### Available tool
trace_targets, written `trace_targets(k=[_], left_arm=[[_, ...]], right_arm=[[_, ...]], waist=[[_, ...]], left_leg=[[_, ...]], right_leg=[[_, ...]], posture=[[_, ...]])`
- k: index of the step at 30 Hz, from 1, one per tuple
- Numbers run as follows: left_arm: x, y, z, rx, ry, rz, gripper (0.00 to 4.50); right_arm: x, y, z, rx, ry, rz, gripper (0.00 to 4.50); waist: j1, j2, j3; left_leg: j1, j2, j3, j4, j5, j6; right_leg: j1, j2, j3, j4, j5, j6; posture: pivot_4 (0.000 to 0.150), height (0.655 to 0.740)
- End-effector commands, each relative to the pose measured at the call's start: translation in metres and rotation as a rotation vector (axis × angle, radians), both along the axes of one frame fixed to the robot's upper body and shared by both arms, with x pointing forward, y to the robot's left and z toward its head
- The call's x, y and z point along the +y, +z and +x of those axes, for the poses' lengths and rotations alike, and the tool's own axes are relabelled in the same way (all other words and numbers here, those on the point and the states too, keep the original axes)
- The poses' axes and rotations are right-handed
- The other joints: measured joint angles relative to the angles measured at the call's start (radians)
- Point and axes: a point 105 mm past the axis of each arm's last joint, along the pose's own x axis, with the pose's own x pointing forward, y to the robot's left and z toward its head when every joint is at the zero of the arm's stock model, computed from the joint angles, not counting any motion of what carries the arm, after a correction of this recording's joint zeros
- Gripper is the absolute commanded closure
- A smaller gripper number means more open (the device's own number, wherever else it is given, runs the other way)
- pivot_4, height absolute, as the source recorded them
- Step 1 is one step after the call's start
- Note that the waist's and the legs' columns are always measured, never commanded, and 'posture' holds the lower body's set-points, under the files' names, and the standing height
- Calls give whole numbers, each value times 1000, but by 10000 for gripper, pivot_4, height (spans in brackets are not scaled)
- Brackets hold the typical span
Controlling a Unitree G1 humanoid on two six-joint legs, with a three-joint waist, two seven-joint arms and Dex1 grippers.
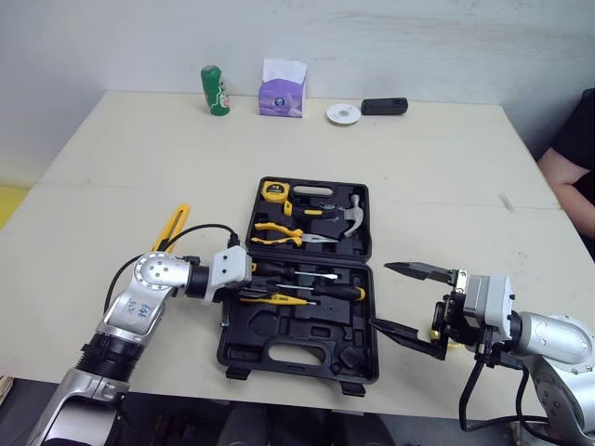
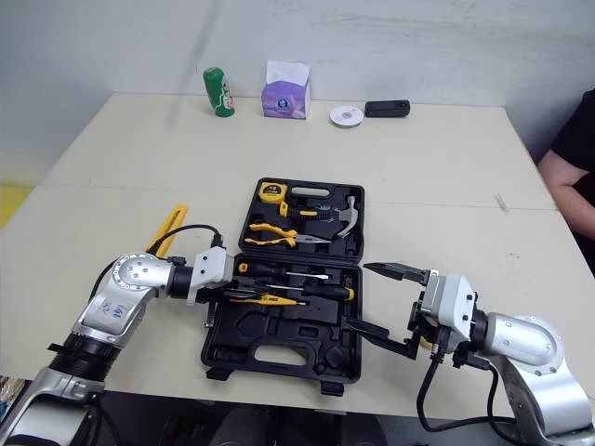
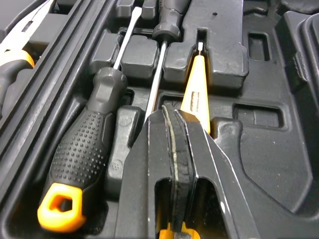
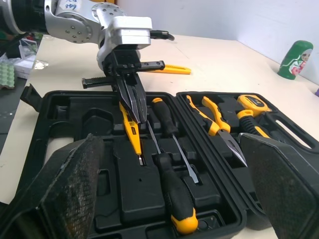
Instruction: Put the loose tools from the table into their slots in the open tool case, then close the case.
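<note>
Two hands work at one open black tool case (image 1: pixel 279 348), which lies on the pale worktop (image 1: pixel 446 167) between them. The left hand (image 4: pixel 138 118) reaches into the case's near half, fingers pressed together and pinching nothing. Their tips rest on a slim yellow screwdriver (image 3: pixel 197 84) lying along its moulded slot, blade running on ahead of the tips. Just beside that hand lie two black-handled screwdrivers (image 1: pixel 337 291). Farther beyond it, in the other half, sit a claw hammer (image 1: pixel 351 216), pliers (image 1: pixel 279 234) and a tape measure (image 1: pixel 275 191).

The right hand (image 1: pixel 379 295) hovers at the case's right edge, fingers spread wide and empty, pointing toward the left hand.

One long yellow tool (image 1: pixel 173 226) lies loose on the worktop behind the left hand, beside its forearm; I cannot tell its kind. It looks flat, stiff and light, probably smooth plastic that may skid, so it is best pinched from above, across its narrow width near the middle. The screwdriver likely needs only a press on its thicker handle end.
</note>
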Motion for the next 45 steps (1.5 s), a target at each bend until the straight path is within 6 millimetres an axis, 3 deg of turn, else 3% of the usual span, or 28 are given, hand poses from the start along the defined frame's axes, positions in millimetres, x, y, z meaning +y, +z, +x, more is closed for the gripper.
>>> trace_targets(k=[1, 6, 9, 12, 16, 20, 25, 28, 33, 40, 45], left_arm=[[-1, 7, 1, -82, 3, -107, 44798], [24, 47, 8, -197, 77, -249, 44798], [56, 69, 12, -210, 218, -318, 44798], [95, 72, 12, -238, 368, -300, 34957], [176, 75, 8, -332, 745, -323, 17305], [244, 70, -9, -432, 1045, -268, 1350], [328, 60, -62, -484, 1438, -252, 590], [350, 47, -86, -441, 1555, -257, 590], [369, 31, -109, -387, 1705, -288, 590], [363, 33, -98, -398, 1700, -349, 590], [356, 30, -87, -374, 1661, -329, 590]], right_arm=[[-21, 14, 2, -73, -79, 6, 0], [-67, 17, 2, -78, -245, -49, 0], [-108, 16, -1, -102, -375, -111, 0], [-145, 18, -4, -144, -507, -134, 0], [-213, 11, -19, -235, -773, -206, 0], [-256, 2, -38, -280, -972, -235, 0], [-302, -28, -78, -203, -1242, -225, 0], [-315, -44, -100, -151, -1344, -216, 0], [-322, -61, -125, -103, -1436, -217, 0], [-320, -64, -125, -102, -1442, -213, 0], [-313, -64, -109, -124, -1402, -186, 0]], waist=[[2, 0, 0], [2, -5, 3], [-3, -5, 4], [-12, -4, 4], [-22, -4, 4], [-28, -5, 5], [-29, -4, 5], [-29, -4, 5], [-26, -5, 4], [-28, -3, 2], [-35, -3, 2]], left_leg=[[0, 0, 0, 0, 0, 0], [-3, 0, -1, 0, 1, -2], [-3, 0, -1, 0, 1, -2], [-1, 0, 0, -1, 1, -1], [-1, 0, 0, -2, -1, 1], [-1, 0, 0, -3, -1, 1], [0, 0, 1, -5, -3, 1], [0, 0, 2, -8, -4, 1], [1, 0, 2, -9, -4, 0], [3, 0, 2, -12, -3, -1], [5, 0, 4, -15, -2, -2]], right_leg=[[0, 0, 0, 0, 0, 0], [-1, 0, -1, -2, 1, 1], [-1, 0, -2, -2, 1, 1], [-1, 0, -1, -2, 1, 1], [-1, 0, -1, -2, 1, 1], [-1, 0, 0, -3, 1, 1], [-2, -1, 1, -3, 1, 1], [-3, -2, 1, -4, 0, 1], [-3, -3, 1, -4, 0, 0], [-3, -3, 2, -4, 1, -1], [-3, -3, 3, -4, 1, -2]], posture=[[1500, 7400], [1500, 7400], [1500, 7400], [1500, 7400], [1500, 7400], [1500, 7400], [1500, 7400], [1500, 7400], [1500, 7400], [1500, 7400], [1500, 7400]])
